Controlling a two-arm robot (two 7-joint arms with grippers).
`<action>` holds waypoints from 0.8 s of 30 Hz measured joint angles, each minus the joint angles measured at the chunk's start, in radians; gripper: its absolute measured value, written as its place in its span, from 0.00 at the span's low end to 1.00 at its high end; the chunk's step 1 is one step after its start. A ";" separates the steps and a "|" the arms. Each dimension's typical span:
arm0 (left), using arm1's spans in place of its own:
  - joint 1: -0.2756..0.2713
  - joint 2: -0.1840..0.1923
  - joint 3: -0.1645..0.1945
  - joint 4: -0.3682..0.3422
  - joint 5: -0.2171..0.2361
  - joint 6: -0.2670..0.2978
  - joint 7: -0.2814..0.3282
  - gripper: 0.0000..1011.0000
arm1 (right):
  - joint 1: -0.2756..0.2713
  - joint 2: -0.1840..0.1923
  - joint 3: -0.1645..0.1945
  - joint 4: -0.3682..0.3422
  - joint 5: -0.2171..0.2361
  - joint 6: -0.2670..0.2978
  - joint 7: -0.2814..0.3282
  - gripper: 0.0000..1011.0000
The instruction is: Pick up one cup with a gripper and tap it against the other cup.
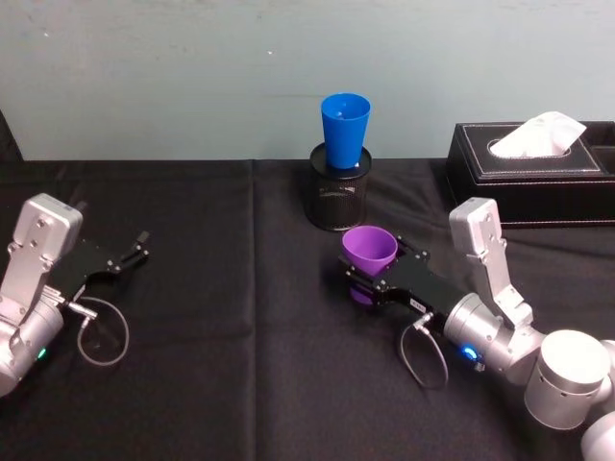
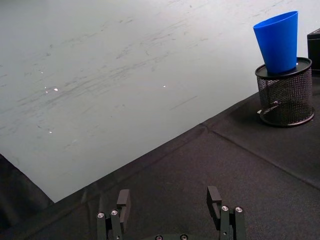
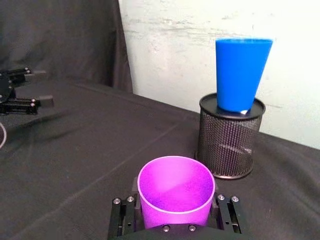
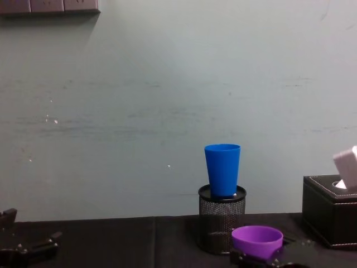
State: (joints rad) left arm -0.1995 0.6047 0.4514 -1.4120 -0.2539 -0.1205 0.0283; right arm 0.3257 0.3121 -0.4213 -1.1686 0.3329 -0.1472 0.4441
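The purple cup stands upright between the fingers of my right gripper, which is shut on its lower wall near the table's middle. In the right wrist view the purple cup opens upward between the fingers. The blue cup sits upright on the flat, closed top of a black mesh pen holder, just behind and slightly left of the purple one, with a gap between them. From the chest the blue cup stands higher than the purple cup. My left gripper rests open at the far left.
A black tissue box with a white tissue stands at the back right, beside the pen holder. A black cloth covers the table, and a pale wall runs close behind it. The left wrist view has the blue cup far off.
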 joint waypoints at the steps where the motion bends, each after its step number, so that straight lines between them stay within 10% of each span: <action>1: 0.000 0.000 0.000 0.000 0.000 0.000 0.000 0.99 | -0.002 0.002 0.002 -0.008 -0.002 0.004 -0.001 0.73; 24: 0.000 0.000 0.000 0.000 0.000 0.000 0.000 0.99 | -0.053 0.058 0.090 -0.304 0.074 0.205 -0.021 0.73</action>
State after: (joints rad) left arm -0.1995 0.6047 0.4514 -1.4120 -0.2539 -0.1205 0.0283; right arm 0.2727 0.3698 -0.3316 -1.4728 0.4066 0.0583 0.4231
